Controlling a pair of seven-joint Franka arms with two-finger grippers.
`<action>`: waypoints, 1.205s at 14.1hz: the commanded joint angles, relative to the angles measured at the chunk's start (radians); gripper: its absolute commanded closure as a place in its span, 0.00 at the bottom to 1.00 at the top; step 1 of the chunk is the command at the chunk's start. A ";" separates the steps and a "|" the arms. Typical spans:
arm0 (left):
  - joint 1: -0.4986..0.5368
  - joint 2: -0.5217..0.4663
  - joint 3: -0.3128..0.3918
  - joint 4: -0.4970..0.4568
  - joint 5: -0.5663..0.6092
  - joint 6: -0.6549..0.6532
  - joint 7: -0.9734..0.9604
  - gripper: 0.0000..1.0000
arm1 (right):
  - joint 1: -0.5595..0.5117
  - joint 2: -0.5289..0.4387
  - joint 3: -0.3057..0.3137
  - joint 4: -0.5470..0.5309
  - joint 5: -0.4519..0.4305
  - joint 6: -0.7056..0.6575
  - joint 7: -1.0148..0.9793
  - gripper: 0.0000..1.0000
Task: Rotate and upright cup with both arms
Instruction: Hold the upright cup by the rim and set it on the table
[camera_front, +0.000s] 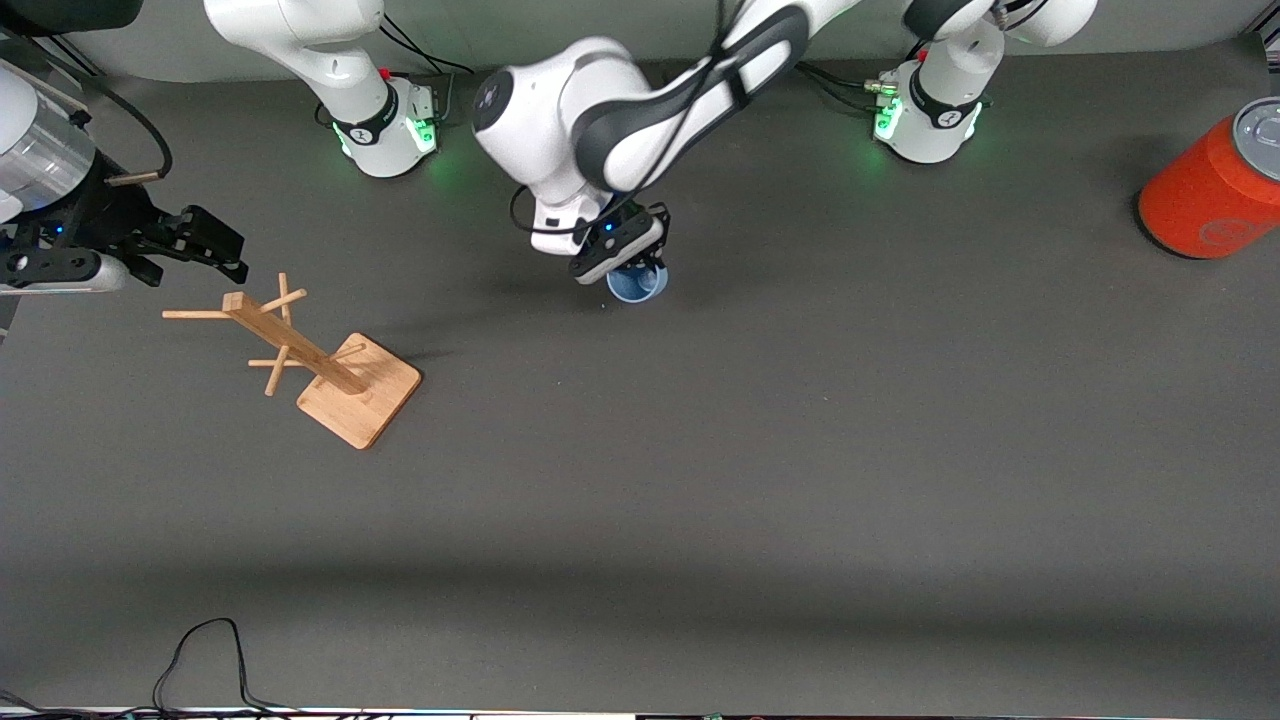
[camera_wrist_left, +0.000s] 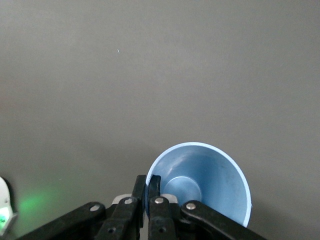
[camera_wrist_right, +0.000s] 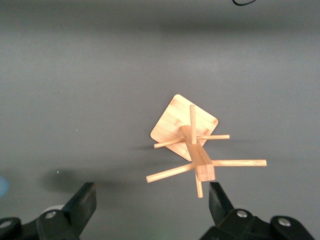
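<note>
Cup (camera_wrist_left: 207, 182) at mid-table, between the two arm bases and nearer the camera than they are, held mouth up in the air, pinched at the rim by the left gripper (camera_front: 628, 262). One finger (camera_wrist_left: 152, 192) lies inside the wall and the other outside, pressed on the thin wall. The cup looks light, stiff and matte, so a rim pinch should hold, though the tapered, smooth wall could slip or pivot between the pads if tilted quickly. A grasp across the body near the wider mouth would likely be steadier. The right gripper (camera_front: 215, 245), jaws spread and empty, waits over the rack (camera_wrist_right: 192, 147) toward the right arm's end of the table. The can (camera_front: 1215, 185) stands well apart.
</note>
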 joint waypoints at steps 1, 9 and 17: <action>0.115 -0.220 0.000 -0.163 -0.110 0.034 0.119 1.00 | -0.102 0.019 0.056 0.025 0.009 -0.036 0.004 0.00; 0.409 -0.712 0.012 -0.805 -0.446 0.459 0.603 1.00 | -0.066 0.087 0.085 0.102 0.013 -0.031 0.001 0.00; 0.417 -0.688 0.018 -1.126 -0.342 0.943 0.621 1.00 | -0.029 0.094 0.088 0.097 0.023 -0.031 -0.002 0.00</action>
